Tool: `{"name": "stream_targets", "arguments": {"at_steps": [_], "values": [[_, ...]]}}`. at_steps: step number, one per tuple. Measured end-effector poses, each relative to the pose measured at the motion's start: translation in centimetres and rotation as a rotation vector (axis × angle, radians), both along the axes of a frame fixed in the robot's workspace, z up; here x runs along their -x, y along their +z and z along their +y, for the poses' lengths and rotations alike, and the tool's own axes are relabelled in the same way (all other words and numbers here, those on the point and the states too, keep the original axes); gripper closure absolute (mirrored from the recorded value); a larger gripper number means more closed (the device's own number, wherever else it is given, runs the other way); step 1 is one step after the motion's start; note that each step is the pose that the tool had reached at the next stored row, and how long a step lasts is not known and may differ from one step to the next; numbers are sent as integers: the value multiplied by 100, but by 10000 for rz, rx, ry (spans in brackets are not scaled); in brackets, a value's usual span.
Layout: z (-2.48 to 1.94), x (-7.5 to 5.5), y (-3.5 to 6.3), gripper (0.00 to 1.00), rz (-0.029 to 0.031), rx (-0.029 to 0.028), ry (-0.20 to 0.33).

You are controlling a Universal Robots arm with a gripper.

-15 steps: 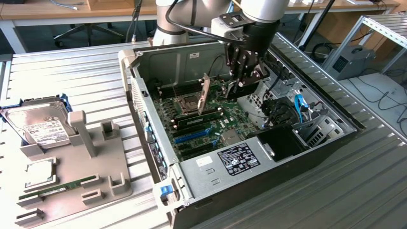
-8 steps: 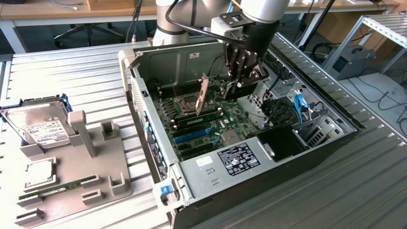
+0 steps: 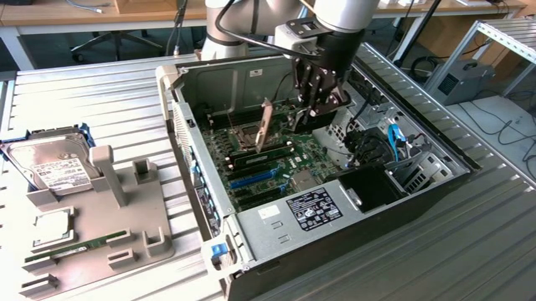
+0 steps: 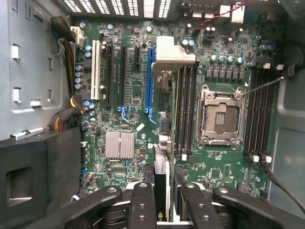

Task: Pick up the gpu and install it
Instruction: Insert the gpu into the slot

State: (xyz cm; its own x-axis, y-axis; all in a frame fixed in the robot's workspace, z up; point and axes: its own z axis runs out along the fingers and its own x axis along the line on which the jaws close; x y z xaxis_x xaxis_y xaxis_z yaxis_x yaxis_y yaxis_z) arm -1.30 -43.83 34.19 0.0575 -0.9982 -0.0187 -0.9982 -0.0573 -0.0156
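**Visitor:** What have you got in your gripper?

**Me:** My black multi-fingered gripper (image 3: 317, 103) is clenched on the gpu (image 3: 263, 125), a slim flat card with a silvery metal edge. I hold it by its upper edge, so it hangs on edge, slightly tilted, inside the open black desktop computer case (image 3: 435, 188) that lies on its side on the ribbed metal table (image 3: 92, 100).

**Visitor:** Is the card seated?

**Me:** I cannot tell from outside. In the exterior view its lower end hangs over the green motherboard (image 3: 314, 153), near the square metal processor socket (image 3: 243, 135). From my wrist, the card (image 4: 161, 191) runs dark and narrow between my fingers (image 4: 143, 205), pointing along the board toward the long blue expansion slot (image 4: 150, 78).

**Visitor:** And off to the side?

**Me:** At the exterior view's left, a grey moulded parts holder (image 3: 109, 213) carries a boxy silver hard drive with a white label (image 3: 52, 166), a square processor chip (image 3: 52, 227) and a narrow green RAM stick (image 3: 77, 246). The case's power supply with its black label (image 3: 314, 210) sits at the near end.
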Motion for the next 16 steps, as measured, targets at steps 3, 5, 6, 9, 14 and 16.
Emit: {"name": "stream_targets", "arguments": {"at_steps": [3,5,6,9,14,16], "values": [[0,16,-11,74,1,1,0],[0,22,-17,74,0,1,0],[0,26,-21,74,0,1,0],[0,37,-31,74,0,0,0],[0,55,-48,74,1,1,0],[0,59,-56,74,0,0,0]]}}
